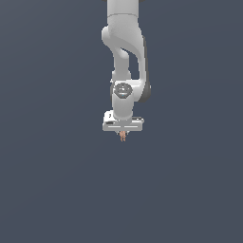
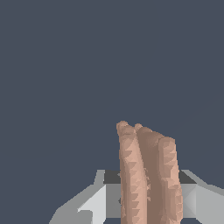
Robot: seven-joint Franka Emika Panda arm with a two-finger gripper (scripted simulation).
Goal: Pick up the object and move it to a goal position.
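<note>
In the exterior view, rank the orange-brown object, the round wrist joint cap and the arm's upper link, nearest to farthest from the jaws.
1. Orange-brown object: between the jaws of the gripper.
2. Round wrist joint cap: just above.
3. Upper link: at top, farthest.

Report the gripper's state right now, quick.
Gripper: shut on the orange-brown object, whose narrow lobes stick out between the grey fingers.

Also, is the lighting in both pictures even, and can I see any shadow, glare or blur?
Exterior view: flat, even light on a plain dark ground, no cast shadow or glare; the object under the gripper is tiny but sharp. Wrist view: the object is close, sharp and faceted, with soft shading between its lobes; no blur.
</note>
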